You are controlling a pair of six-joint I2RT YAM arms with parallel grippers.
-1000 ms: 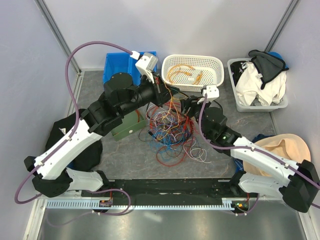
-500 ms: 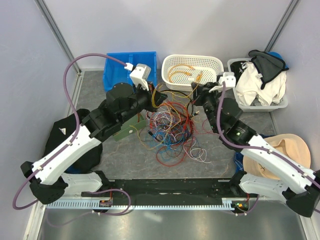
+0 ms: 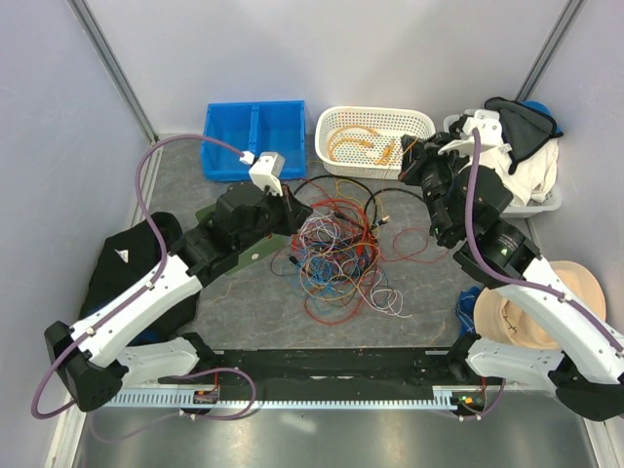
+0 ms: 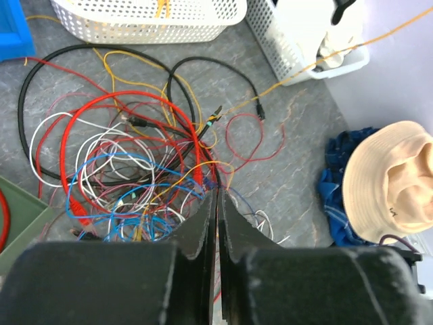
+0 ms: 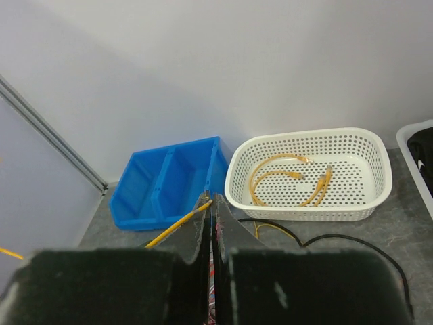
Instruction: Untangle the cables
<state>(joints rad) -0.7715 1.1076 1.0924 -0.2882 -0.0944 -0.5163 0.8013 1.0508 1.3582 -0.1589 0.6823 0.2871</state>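
Note:
The cables (image 3: 336, 253) lie in a loose many-coloured tangle in the middle of the table and also show in the left wrist view (image 4: 135, 162). My left gripper (image 3: 295, 210) is at the tangle's left edge. Its jaws (image 4: 217, 193) are closed, with red wires at their tip. My right gripper (image 3: 405, 154) is raised beside the white basket. It is shut (image 5: 211, 202) on a yellow cable (image 5: 176, 227). That cable runs taut from the tangle up to the right (image 4: 298, 74).
A white basket (image 3: 429, 136) holding yellow cables stands at the back and shows in the right wrist view (image 5: 379, 196). A blue bin (image 3: 252, 136) is to its left, a crate of clothes (image 3: 507, 161) to its right. A hat (image 3: 541, 297) lies at right, a green tray (image 4: 17, 217) and a black bag (image 3: 122, 258) at left.
My right gripper has moved from the tangle up and to the back right, drawing the yellow cable with it. My left gripper has pulled back to the left and down.

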